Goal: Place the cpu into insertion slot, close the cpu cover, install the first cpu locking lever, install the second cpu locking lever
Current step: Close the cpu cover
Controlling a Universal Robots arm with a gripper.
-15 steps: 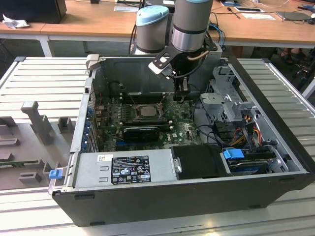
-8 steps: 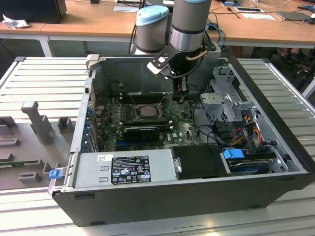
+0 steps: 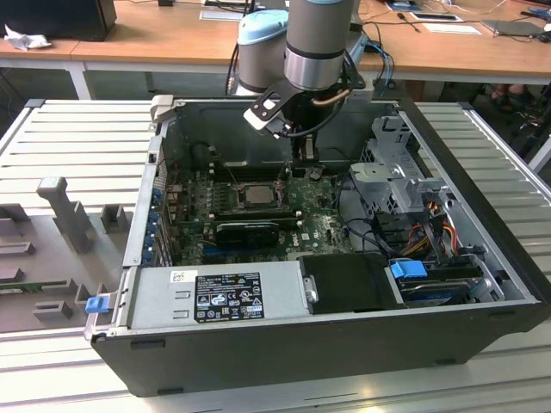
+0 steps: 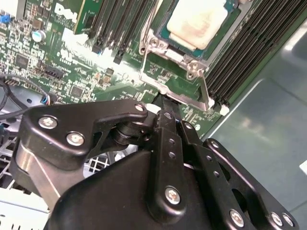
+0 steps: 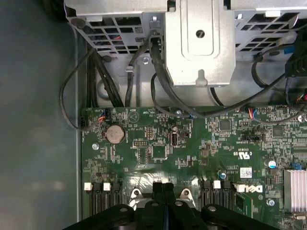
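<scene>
Cpu (image 4: 199, 21): I see it lying flat in the insertion slot (image 4: 156, 79), pale face up.
Cpu cover (image 4: 168, 53): down flat, framing the cpu.
End effector (image 4: 165, 101): narrow, fingers pressed together, tips at the slot's metal edge, just beside the cover.
Circuit board (image 5: 158, 153): green, under my end effector, inside the open computer case (image 3: 327, 344).

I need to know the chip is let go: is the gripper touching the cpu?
Apart. In the second wrist view the gripper sits clear of the cpu, with a stretch of green board between them.
</scene>
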